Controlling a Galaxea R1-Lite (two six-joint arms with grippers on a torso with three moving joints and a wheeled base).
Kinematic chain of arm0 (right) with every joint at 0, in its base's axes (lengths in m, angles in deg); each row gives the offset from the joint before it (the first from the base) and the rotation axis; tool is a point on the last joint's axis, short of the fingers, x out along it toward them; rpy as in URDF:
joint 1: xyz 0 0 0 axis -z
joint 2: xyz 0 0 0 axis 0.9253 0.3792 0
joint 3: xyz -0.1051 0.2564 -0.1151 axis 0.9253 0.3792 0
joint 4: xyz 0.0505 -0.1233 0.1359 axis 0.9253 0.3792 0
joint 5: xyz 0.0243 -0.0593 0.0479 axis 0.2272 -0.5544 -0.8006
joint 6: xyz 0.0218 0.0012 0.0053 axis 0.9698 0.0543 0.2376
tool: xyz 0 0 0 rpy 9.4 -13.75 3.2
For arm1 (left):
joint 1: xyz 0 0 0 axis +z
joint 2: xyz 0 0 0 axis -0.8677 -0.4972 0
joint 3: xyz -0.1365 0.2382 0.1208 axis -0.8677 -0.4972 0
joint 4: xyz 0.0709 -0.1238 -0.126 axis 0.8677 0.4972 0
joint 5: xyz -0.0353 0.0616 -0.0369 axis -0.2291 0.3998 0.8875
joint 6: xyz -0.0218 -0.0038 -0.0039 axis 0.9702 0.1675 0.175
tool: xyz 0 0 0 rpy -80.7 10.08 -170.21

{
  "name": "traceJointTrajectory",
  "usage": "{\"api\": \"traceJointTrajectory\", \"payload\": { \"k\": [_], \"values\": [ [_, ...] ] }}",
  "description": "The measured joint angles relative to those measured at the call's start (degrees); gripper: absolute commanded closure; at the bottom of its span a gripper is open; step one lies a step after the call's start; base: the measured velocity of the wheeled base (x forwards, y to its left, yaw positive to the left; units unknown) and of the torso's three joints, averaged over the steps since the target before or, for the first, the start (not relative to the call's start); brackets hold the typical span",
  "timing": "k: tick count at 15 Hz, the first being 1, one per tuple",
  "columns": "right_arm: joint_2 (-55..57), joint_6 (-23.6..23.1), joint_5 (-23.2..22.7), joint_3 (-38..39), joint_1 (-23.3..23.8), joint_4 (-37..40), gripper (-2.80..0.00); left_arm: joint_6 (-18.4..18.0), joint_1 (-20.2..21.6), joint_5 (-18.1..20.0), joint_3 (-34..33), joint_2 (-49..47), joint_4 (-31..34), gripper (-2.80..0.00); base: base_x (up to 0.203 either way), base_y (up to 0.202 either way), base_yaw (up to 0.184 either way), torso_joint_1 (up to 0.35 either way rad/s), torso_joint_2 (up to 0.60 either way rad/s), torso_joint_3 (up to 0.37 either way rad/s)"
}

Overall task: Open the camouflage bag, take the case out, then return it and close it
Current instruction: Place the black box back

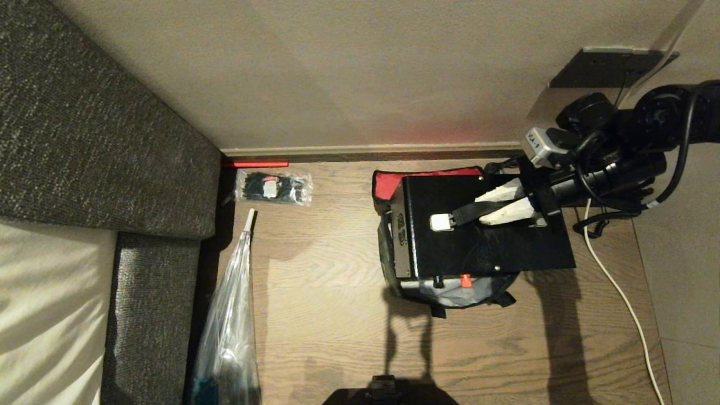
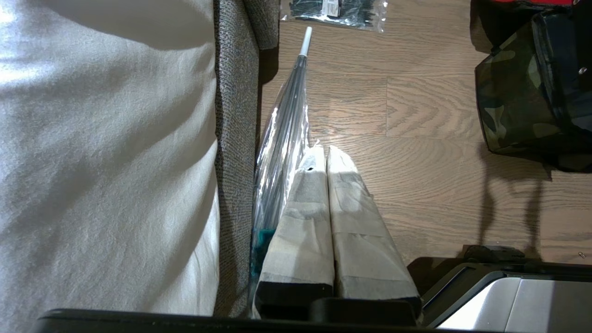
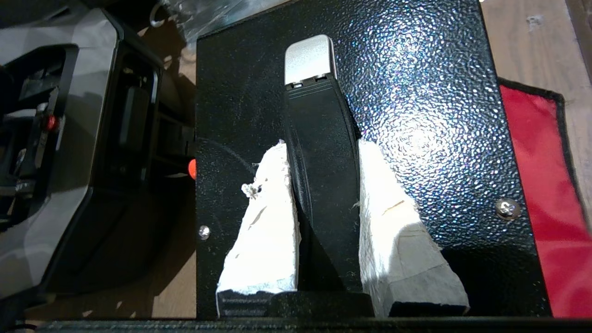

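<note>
Leftmost, a grey woven sofa [image 1: 84, 129] with a pale cushion [image 1: 50, 315] fills the edge of the head view, and a clear folded umbrella [image 1: 233, 315] with a white tip lies on the wooden floor [image 1: 326, 281] just beside it. Near the wall, a small clear packet of black ties [image 1: 274, 187] rests beside a thin red strip [image 1: 256, 163] at the skirting. The left gripper [image 2: 327, 155] shows only in its own wrist view, hanging above the floor next to the umbrella, its two taped fingers [image 2: 300, 222] pressed together with nothing between them. Further right, the camouflage bag [image 1: 450, 289] sits on the floor with its lid thrown back toward the wall, the red lining [image 1: 391, 184] facing up. The case [image 1: 484, 236], black and boxy, stands out of the top of the open bag, covering most of the opening; a small red spot [image 1: 465, 280] shows at its near edge. The right gripper [image 1: 498, 203] reaches in from the right side and its white padded fingers [image 3: 270, 222] are clenched on the case's black strap handle [image 3: 323, 185], one on each side, with the handle's silver end [image 3: 308, 59] lying beyond the fingertips. A white cable [image 1: 619, 292] trails over the floor at the far right.
</note>
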Motion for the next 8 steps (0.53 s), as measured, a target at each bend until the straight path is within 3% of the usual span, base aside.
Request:
{"api": "traceJointTrajectory", "payload": {
  "k": [5,8],
  "values": [
    [-0.8,6.0,-0.1,-2.6,-0.9,-1.0,0.0,0.0,0.0,0.0,0.0,0.0,0.0,0.0,0.0,0.0,0.0,0.0,0.0,0.0],
    [1.0,6.6,-0.5,-3.4,-1.1,-3.7,0.0,0.0,0.0,0.0,0.0,0.0,0.0,0.0,0.0,0.0,0.0,0.0,0.0,0.0]
  ]
}}
